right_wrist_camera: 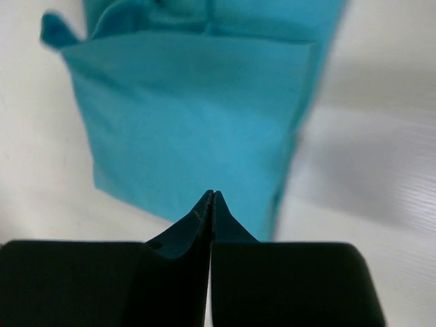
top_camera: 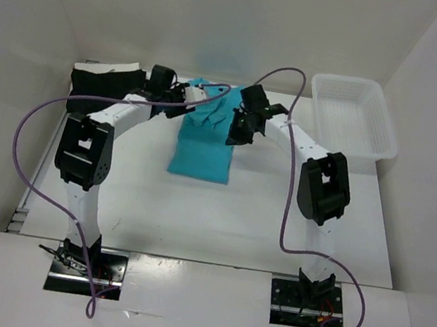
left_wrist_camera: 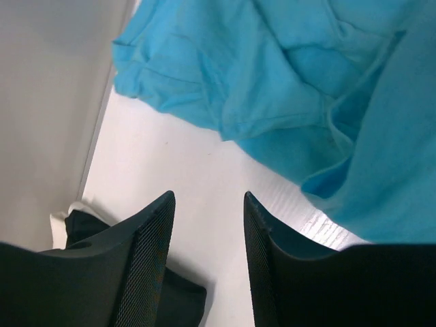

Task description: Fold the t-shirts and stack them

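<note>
The turquoise t-shirt [top_camera: 204,140] lies partly folded at the middle back of the table, its lower half a neat rectangle and its top bunched. My left gripper [top_camera: 181,94] hovers at the shirt's upper left corner. In the left wrist view this gripper [left_wrist_camera: 208,197] is open over bare table, with the turquoise cloth [left_wrist_camera: 272,68] just ahead. My right gripper [top_camera: 237,129] is at the shirt's right edge. Seen from the right wrist, that gripper [right_wrist_camera: 212,194] is shut with nothing visible between its fingers, above the turquoise fold [right_wrist_camera: 191,122]. A black t-shirt [top_camera: 106,84] lies folded at the back left with a cream-white one [top_camera: 117,68] by it.
A white lattice basket [top_camera: 387,120] stands at the back right. White walls close the table on the left, back and right. Purple cables loop from both arms over the near half of the table.
</note>
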